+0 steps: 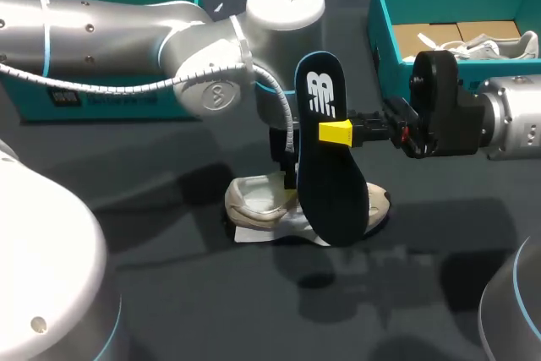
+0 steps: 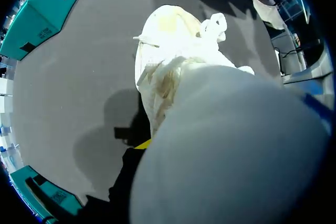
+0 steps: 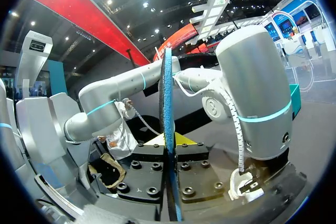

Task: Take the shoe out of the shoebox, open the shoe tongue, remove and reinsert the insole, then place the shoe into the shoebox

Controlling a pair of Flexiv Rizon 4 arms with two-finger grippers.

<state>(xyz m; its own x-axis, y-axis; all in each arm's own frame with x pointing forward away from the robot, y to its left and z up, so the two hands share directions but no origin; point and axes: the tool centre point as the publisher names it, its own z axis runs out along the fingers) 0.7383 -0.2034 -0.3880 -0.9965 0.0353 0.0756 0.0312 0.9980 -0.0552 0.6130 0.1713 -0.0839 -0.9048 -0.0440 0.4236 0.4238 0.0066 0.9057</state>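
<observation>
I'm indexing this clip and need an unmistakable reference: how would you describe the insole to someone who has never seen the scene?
Start at the dark table and find the white shoe lying near its middle. Standing upright just over that shoe is the insole, pinched by the right claw. It is the only flat, dark, foot-shaped piece, with a white logo near its top.
</observation>
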